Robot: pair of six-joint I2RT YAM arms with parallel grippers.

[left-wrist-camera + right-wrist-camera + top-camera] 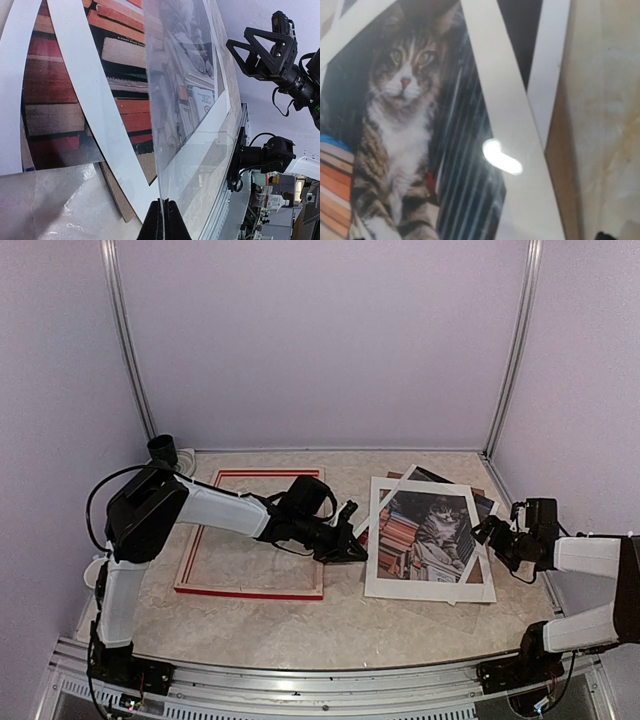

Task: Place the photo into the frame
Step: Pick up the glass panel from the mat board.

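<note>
The photo [430, 530], a grey tabby cat among reddish books, lies flat at the right under a skewed white mat board [425, 588]. It also shows in the left wrist view [120, 55] and the right wrist view [405, 125]. The red frame [250, 592] lies flat at the left with nothing inside it. My left gripper [352, 540] reaches across the frame's right side and is shut [163, 220] on the left edge of a clear sheet [200, 125], which it holds tilted up over the photo. My right gripper [497, 533] hovers open at the stack's right edge and also shows in the left wrist view [260, 50].
A brown backing board [115, 195] lies under the photo and mat and sticks out at the right [560, 165]. A black cup-like object [165, 450] stands at the back left corner. Walls close in the table on three sides. A metal rail [330, 680] runs along the front.
</note>
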